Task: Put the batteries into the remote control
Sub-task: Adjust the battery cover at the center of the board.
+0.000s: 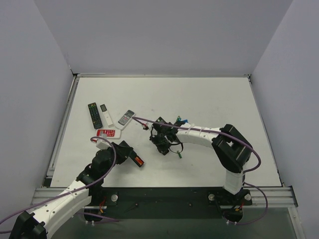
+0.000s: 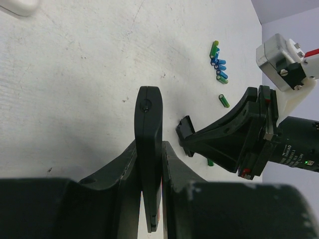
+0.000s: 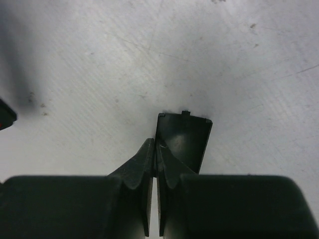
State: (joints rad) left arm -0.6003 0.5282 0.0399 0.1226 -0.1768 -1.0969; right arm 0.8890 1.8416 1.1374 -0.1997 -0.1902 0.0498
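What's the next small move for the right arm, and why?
Probably carry the cover toward the remote and line it up. The right gripper is shut on the cover, the left gripper clamps the remote, orange-red shows at the remote's end in the top view, and the two parts are apart.

Remotes (image 1: 94,115) five; cover (image 3: 182,142) one; arms (image 1: 199,135) two.
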